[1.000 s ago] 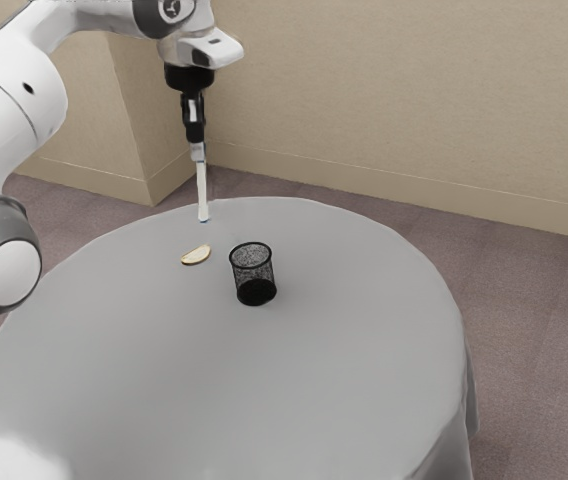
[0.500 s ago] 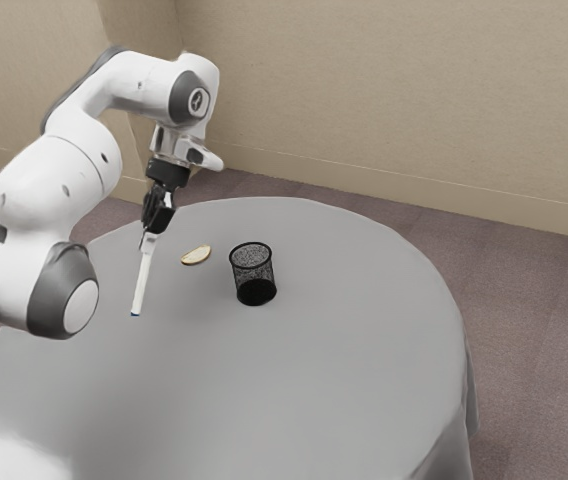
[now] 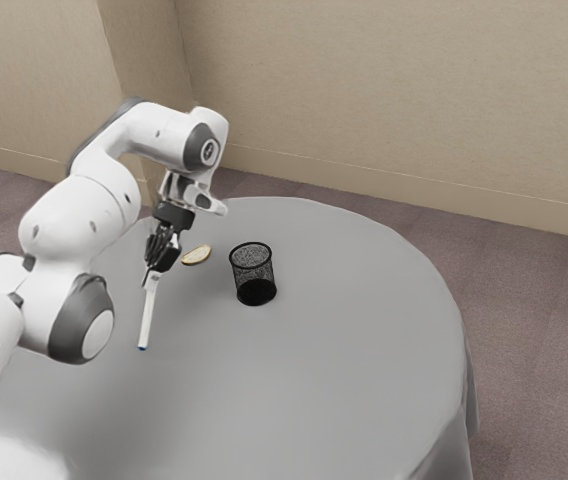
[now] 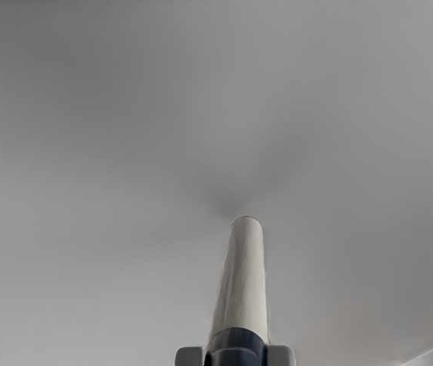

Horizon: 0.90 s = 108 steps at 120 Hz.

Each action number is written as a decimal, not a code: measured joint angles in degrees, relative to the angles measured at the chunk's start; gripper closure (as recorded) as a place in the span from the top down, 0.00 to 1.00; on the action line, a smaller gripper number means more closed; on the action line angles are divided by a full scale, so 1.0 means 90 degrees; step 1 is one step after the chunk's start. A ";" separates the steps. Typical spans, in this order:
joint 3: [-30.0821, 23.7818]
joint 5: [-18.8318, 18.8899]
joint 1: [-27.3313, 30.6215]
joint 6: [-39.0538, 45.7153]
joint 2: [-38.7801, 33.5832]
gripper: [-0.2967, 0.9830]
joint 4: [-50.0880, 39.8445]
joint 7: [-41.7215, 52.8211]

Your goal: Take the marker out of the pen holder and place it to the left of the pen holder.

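In the exterior view my gripper (image 3: pixel 152 274) is shut on the upper end of the white marker (image 3: pixel 147 318), which hangs steeply with its blue-tipped end lowest. In the wrist view a fingertip stands on each side of the marker (image 4: pixel 243 282) at its dark blue band, so the gripper (image 4: pixel 235 357) has it between both fingers. The black mesh pen holder (image 3: pixel 253 274) stands upright, apart from the marker, toward the exterior view's right. Whether the marker's lower end touches the table I cannot tell.
A pale yellow, wedge-shaped piece (image 3: pixel 196 255) lies between the gripper and the pen holder, nearer the far edge. The round table (image 3: pixel 314 380) wears a grey cloth. A beige wall (image 3: pixel 384 90) rises beyond it.
My gripper has swung from the table's far side toward the exterior view's lower left and come down, carrying the marker. Pen holder and yellow piece have stayed put.
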 joint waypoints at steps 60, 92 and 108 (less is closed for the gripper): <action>-0.0043 -0.0303 -0.0014 0.0171 0.0131 0.58 -0.0047 -0.0169; -0.0842 -0.0058 -0.0923 0.1987 -0.5277 0.72 -0.5178 -0.0244; -0.1112 0.0169 -0.1056 0.2756 -0.6383 0.74 -0.5755 -0.0266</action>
